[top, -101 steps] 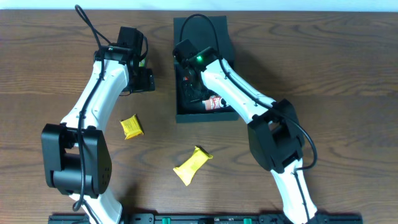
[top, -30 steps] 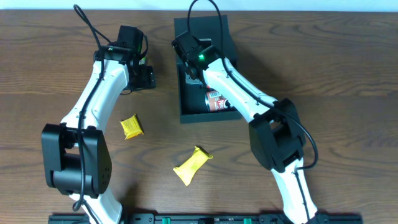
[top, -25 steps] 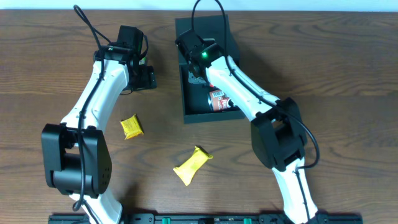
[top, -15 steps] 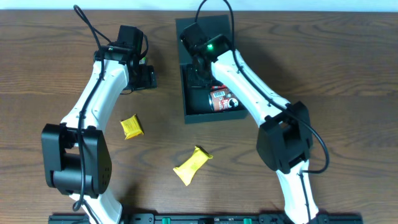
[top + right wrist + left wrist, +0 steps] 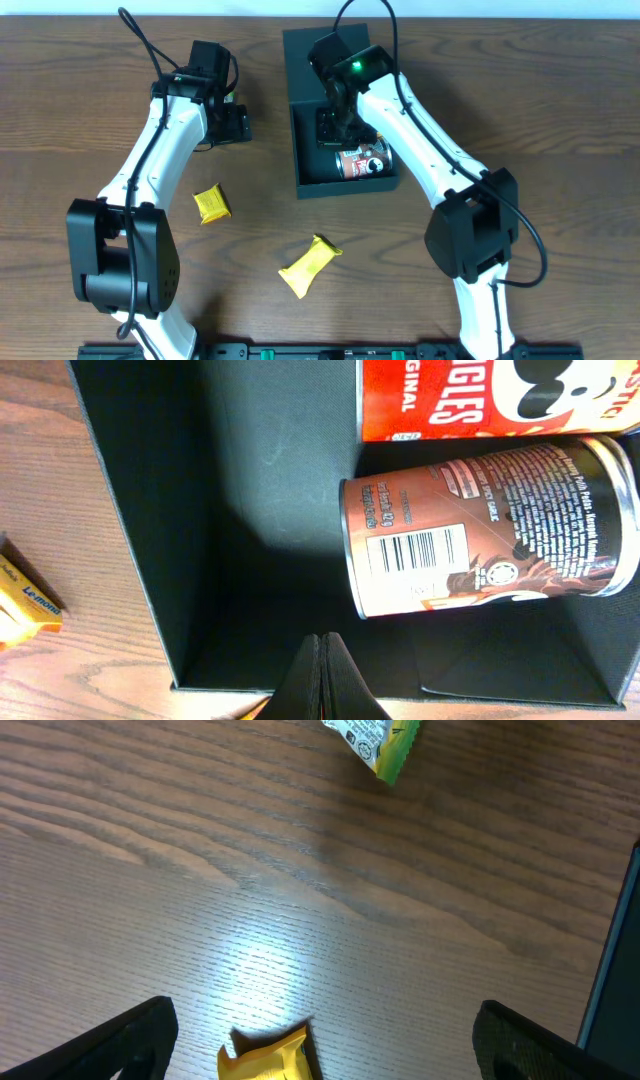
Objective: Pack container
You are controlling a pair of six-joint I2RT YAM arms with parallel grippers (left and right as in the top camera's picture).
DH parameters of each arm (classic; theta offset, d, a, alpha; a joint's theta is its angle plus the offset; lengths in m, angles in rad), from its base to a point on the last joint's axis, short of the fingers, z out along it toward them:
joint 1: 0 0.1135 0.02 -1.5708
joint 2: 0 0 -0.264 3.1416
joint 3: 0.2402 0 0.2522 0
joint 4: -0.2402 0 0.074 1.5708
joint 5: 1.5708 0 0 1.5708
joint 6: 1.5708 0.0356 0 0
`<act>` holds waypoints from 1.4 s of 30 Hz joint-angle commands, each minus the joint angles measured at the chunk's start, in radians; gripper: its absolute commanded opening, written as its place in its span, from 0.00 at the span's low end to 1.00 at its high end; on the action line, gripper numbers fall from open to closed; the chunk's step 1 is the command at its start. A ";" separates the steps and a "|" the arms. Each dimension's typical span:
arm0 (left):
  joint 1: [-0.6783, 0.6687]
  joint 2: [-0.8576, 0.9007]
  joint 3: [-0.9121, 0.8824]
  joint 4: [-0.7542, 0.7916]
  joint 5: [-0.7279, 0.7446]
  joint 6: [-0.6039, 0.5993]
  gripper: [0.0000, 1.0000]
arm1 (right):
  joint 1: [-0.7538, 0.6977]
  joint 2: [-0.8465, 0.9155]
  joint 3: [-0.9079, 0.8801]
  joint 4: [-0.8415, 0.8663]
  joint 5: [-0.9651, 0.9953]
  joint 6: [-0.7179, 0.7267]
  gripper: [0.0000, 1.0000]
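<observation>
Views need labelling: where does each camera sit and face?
Overhead: above the table, facing straight down; left arm, right arm, container.
Left wrist: on that wrist, facing down at table; open left gripper, yellow packet.
Right wrist: on that wrist, facing down into container; shut right gripper, red can, brown can.
Shared: overhead and right wrist both show the container.

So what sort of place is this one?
Probably a robot test bench, not a home: a left arm and right arm mounted at a wood-grain table, with yellow snack packets and a dark container staged for packing.
</observation>
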 commanded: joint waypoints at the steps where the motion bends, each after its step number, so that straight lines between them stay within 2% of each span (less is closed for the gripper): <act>1: 0.002 -0.026 0.014 -0.002 -0.021 0.008 0.95 | 0.012 -0.024 0.018 -0.007 -0.006 -0.037 0.02; 8: 0.009 -0.026 0.014 -0.002 -0.013 0.007 0.95 | 0.028 -0.023 0.006 0.024 -0.006 -0.035 0.02; 21: 0.009 -0.026 0.014 -0.002 -0.014 0.008 0.95 | 0.045 -0.023 -0.203 0.163 0.030 -0.013 0.01; 42: 0.009 -0.025 0.014 -0.002 -0.014 0.007 0.95 | 0.040 -0.023 -0.208 0.234 0.201 -0.018 0.01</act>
